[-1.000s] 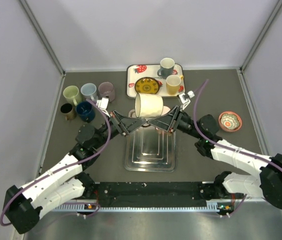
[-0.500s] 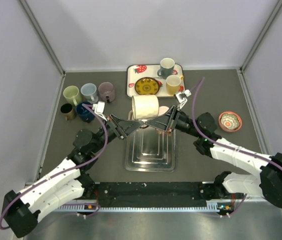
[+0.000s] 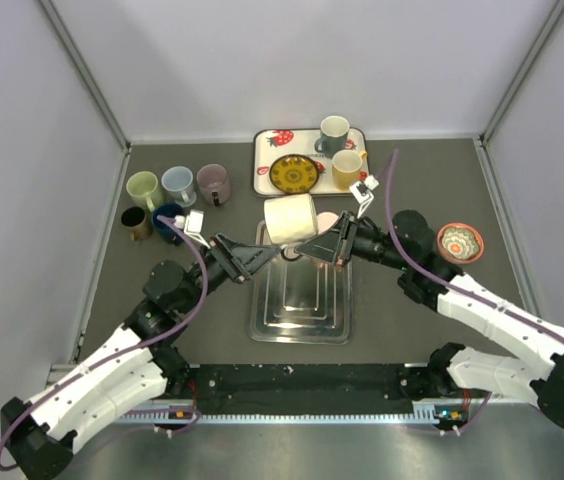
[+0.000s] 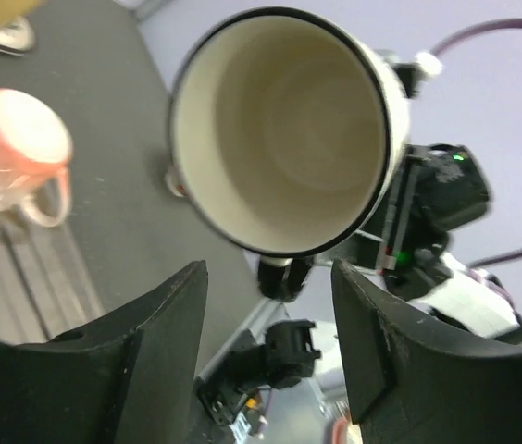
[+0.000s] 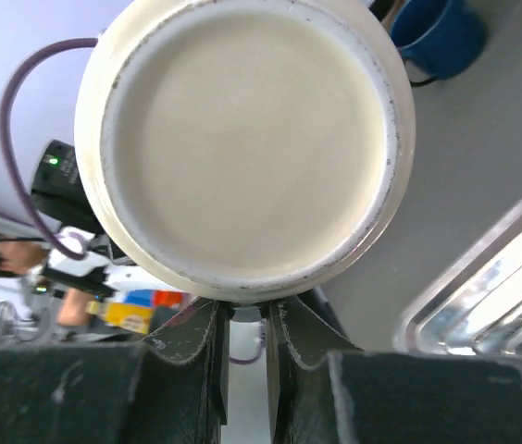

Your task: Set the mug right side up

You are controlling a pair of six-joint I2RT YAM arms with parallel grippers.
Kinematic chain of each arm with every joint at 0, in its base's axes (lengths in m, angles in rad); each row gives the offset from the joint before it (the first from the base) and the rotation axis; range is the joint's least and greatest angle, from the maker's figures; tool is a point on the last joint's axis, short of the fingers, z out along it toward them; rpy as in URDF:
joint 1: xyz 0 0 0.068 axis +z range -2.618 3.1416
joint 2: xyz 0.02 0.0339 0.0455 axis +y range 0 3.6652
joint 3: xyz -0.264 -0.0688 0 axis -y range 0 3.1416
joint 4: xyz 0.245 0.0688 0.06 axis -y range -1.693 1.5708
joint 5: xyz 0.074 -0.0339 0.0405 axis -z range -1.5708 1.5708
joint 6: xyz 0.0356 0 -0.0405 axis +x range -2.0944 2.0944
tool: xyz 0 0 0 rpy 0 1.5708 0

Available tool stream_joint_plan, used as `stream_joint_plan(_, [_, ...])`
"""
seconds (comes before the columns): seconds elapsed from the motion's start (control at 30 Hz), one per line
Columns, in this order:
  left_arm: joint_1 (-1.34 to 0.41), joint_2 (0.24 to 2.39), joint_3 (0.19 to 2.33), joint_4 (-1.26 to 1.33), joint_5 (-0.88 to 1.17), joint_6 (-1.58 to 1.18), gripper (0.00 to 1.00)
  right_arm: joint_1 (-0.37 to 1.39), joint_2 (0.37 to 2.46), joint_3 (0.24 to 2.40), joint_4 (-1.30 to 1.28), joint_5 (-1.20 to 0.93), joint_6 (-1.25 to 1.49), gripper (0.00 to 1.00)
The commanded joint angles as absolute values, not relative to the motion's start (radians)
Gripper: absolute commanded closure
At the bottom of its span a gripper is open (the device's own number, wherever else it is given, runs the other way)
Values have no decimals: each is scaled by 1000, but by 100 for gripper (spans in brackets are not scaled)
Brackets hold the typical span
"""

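Note:
A cream mug [image 3: 290,218] with a dark rim hangs in the air on its side over the far end of the metal tray [image 3: 302,305]. My right gripper [image 3: 314,243] is shut on it from the right. The right wrist view shows the mug's flat bottom [image 5: 242,139] just above that gripper [image 5: 247,319], whose jaws stand nearly together. My left gripper [image 3: 265,256] is open and empty, a little apart from the mug on its left. The left wrist view looks into the mug's open mouth [image 4: 289,129] past my left gripper [image 4: 270,277].
A pink mug [image 3: 328,220] lies in the tray's far end and shows in the left wrist view [image 4: 16,157]. Several mugs [image 3: 177,185] stand at the back left. A white tray [image 3: 267,170] with mugs and a plate is at the back. A patterned bowl [image 3: 460,242] is at the right.
My left gripper has let go of the cream mug and drawn back to the lower left. The right gripper still holds the mug, which has turned.

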State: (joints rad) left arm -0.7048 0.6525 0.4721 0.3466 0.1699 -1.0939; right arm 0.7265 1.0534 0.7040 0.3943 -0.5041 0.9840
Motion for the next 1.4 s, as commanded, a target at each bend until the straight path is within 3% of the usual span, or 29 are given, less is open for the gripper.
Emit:
stream_joint_plan(0.0, [-690, 528, 564, -8, -29, -937, 36, 749, 976, 925, 44, -414, 683, 100])
stream_joint_plan(0.1, [-683, 450, 572, -145, -172, -922, 31, 749, 991, 1014, -67, -379, 600, 100])
stream_joint_plan(0.43, [-680, 351, 641, -626, -509, -936, 35, 874, 1248, 1249, -389, -117, 430, 100])
stream_joint_plan(0.97, [-681, 227, 629, -729, -634, -910, 35, 931, 1684, 1448, -491, 219, 465, 100])
stream_joint_plan(1.37, [-681, 210, 612, -762, -635, -919, 36, 861, 1890, 1502, -506, 276, 514, 100])
